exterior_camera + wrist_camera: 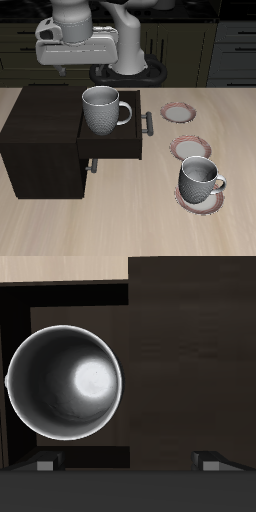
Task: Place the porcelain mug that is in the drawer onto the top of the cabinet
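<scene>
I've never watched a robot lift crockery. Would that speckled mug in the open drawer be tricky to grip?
Probably somewhat. The mug looks like rigid, glazed ceramic, so likely slippery and breakable if dropped. Its rounded body narrows downward, so a nudge might tip it. Its side handle could unbalance it slightly.

Gripper (pixel 68 68) jaws open; drawer (pixel 112 146) interior behind porcelain mug (pixel 103 109).
</scene>
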Tool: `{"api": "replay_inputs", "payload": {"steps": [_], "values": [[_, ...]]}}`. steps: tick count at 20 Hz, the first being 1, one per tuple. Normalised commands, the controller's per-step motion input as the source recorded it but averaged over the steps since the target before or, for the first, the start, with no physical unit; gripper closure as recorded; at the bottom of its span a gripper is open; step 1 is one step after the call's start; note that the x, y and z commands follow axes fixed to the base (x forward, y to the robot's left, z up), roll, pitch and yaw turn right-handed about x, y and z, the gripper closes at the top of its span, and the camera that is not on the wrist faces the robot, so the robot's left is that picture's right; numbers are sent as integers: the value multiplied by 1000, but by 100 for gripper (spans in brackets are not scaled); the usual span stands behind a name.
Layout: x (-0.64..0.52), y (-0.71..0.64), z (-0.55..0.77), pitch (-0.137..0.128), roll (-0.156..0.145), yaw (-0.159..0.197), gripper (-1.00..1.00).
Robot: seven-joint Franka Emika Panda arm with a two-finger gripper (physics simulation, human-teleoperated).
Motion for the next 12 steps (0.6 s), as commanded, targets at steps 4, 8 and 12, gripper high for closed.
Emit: {"api": "replay_inputs", "payload": {"steps": [4, 8, 12], "values": [[101, 139, -86, -5, 39, 8, -100], [132, 69, -50, -4, -2, -22, -100], [90, 6, -21, -1, -15, -5, -100]]}}
